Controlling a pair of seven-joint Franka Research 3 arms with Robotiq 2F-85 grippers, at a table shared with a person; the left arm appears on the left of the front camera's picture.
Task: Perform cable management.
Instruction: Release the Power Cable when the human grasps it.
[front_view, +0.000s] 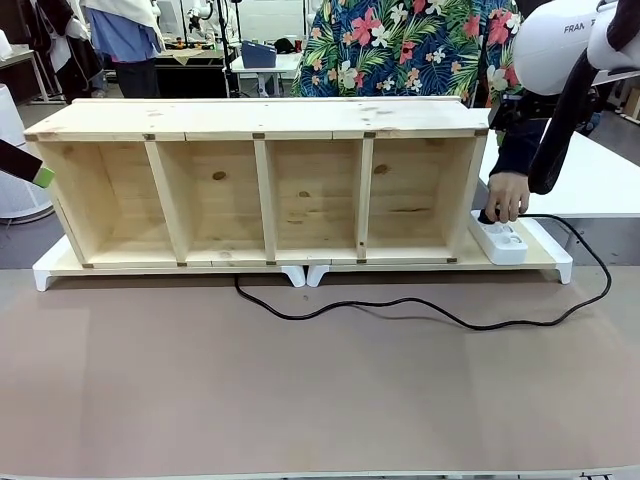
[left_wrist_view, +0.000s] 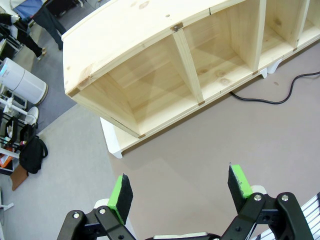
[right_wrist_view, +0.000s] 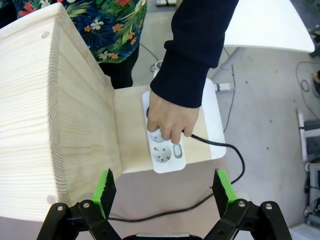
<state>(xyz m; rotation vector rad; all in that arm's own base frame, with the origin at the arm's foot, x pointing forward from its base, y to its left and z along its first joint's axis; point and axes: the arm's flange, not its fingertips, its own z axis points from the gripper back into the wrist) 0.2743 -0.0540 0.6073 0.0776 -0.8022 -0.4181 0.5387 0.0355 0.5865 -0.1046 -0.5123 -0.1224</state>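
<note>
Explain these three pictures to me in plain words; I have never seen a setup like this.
Two robot arms share a table with a person. The front view looks across the table. A wooden shelf with four compartments lies there, and a black cable loops over the table. The person's hand is at the white power strip, on the cable's plug. The other pictures come from cameras on the wrists: the left gripper and the right gripper are both open and hold nothing.

1. The shelf unit (front_view: 265, 180) is showing pale, unpainted pine with knots and matt grain.
2. The power strip (right_wrist_view: 165, 145) is looking like smooth, glossy white plastic.
3. The cable (front_view: 420, 305) is appearing matt black, rubbery.
4. The table (front_view: 300, 390) is wearing a matt brown mat.
</note>
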